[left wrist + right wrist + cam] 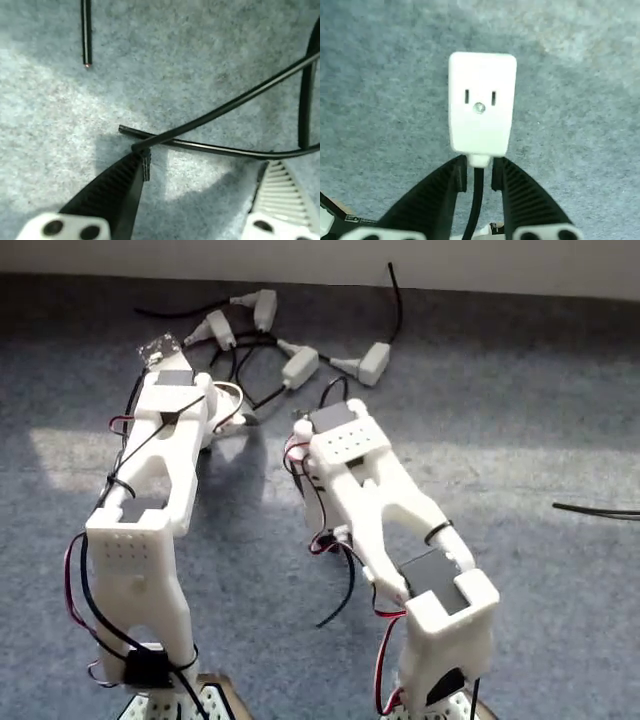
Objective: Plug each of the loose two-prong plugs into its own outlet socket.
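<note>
Right gripper (479, 175) is opening at the cord neck just under a white socket (481, 102), slots facing up. Left gripper (207, 167) gapes wide and empty over a black cord (225, 107). The socket doesn't seem secured; next, the left likely must fetch a plug from the connectors (300, 365) beyond.

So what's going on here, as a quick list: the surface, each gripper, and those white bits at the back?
Surface: grey carpet
Right gripper: opening at the neck of a white outlet socket, two slots showing
Left gripper: open above two crossing black cables
Far side: four white connectors, lying apart
</note>
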`<state>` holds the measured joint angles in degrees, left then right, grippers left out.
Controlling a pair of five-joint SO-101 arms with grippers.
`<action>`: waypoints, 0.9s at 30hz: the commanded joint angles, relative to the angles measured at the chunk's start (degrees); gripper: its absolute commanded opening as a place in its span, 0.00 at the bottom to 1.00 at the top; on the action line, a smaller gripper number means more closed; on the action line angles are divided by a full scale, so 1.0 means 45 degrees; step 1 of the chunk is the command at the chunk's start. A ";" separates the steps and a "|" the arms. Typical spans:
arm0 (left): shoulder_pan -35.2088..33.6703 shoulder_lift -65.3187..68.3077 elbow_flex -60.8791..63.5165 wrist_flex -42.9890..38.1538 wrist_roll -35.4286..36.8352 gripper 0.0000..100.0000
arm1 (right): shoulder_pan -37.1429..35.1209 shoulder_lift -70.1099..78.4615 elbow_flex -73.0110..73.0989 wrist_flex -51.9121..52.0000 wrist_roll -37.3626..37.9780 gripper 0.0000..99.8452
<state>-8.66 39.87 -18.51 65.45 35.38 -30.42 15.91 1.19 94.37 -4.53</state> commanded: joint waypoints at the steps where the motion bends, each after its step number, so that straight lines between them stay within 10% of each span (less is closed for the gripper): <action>1: -0.0596 -0.0400 -0.0107 -0.0117 0.0098 0.35 | -0.0107 -0.0772 0.0479 -0.0654 0.0606 0.16; 27: -0.0518 -0.0381 -0.0381 -0.0098 0.0078 0.35 | -0.0186 -0.0752 0.2608 -0.4484 0.1993 0.17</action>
<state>-8.75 39.87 -18.86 65.45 35.38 -27.43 13.45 11.65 74.95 4.18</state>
